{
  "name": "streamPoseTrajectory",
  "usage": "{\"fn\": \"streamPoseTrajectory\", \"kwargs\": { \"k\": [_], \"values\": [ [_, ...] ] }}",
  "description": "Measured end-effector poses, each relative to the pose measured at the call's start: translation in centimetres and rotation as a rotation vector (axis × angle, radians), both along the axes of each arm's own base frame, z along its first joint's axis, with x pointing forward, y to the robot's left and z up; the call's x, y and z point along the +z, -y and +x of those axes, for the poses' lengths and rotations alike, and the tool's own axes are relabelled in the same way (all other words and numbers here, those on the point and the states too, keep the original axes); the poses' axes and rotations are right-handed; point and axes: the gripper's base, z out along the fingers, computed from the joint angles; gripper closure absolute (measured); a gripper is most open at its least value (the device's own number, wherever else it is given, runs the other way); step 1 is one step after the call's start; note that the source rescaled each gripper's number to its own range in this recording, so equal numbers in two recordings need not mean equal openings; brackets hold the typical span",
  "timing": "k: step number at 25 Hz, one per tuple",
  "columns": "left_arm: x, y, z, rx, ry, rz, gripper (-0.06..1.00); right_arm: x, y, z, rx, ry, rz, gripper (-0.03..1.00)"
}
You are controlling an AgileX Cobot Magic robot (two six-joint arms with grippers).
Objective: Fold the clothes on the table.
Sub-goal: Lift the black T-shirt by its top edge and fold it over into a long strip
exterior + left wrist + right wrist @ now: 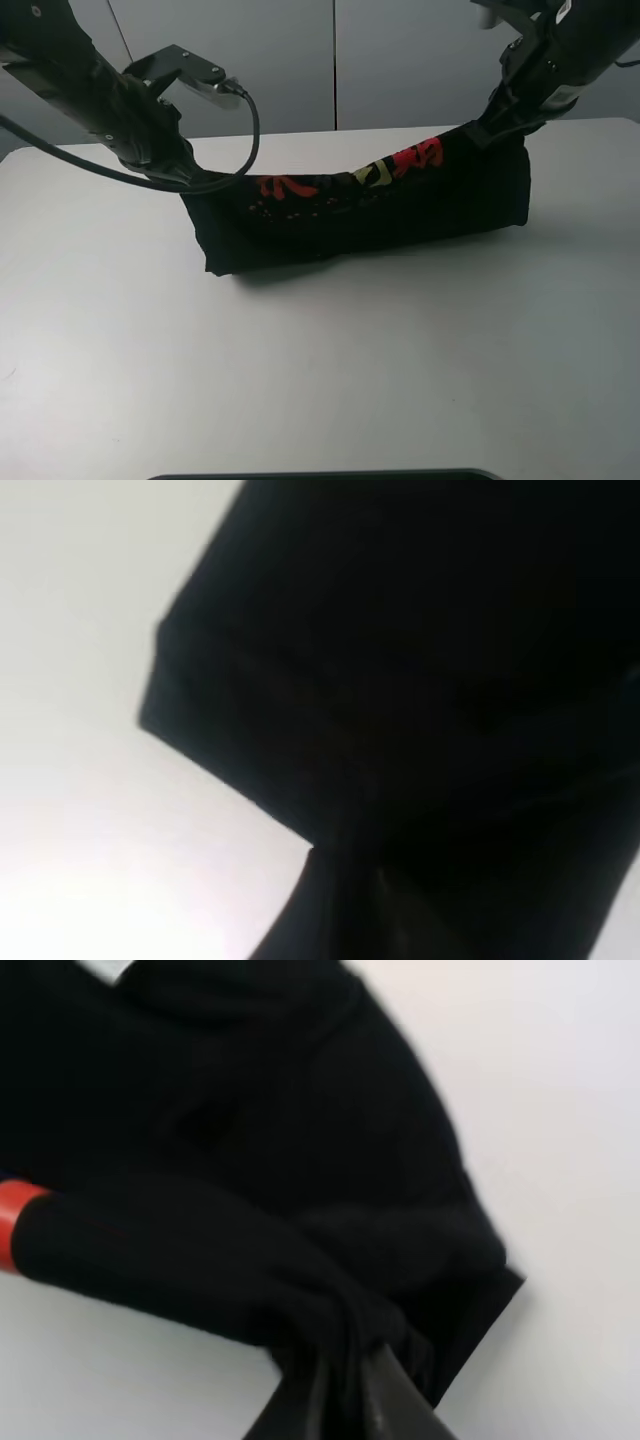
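While the high view has the shirt slung between the left gripper and right gripper, both clamped on it, its lower edge rests on the far half of the table. The left wrist view shows mostly black cloth. The right wrist view shows a thin, bunched pinch that could slip and spoil the fold.

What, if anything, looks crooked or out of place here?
The T-shirt, gripped at each end by the left tool and right tool, sags in the middle and its lower edge runs slanted across the table. Nothing looks torn or spilled.
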Motion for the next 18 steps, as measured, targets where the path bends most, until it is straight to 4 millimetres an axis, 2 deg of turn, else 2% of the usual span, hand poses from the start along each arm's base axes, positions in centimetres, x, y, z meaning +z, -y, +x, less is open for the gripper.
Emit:
{"fn": "streamPoseTrajectory", "kwargs": {
  "k": [5, 13, 16, 18],
  "values": [
    [0.1, 0.0, 0.9, 0.014, 0.096, -0.004, 0.94, -3.0, -0.4, 1.9, 0.004, 0.008, -0.022, 0.97],
    [-3.8, 0.0, 3.4, 0.070, 0.127, -0.019, 0.94, -7.2, -0.6, 4.3, 0.005, 0.060, -0.068, 0.96],
    [-4.4, -0.3, 4.4, 0.097, 0.168, -0.045, 0.94, -8.5, -0.8, 4.8, -0.006, 0.060, -0.061, 0.90],
    [-4.8, -0.3, 4.9, 0.113, 0.191, -0.062, 0.92, -9.2, -0.9, 5.0, -0.012, 0.060, -0.057, 0.78]
  ]
}}
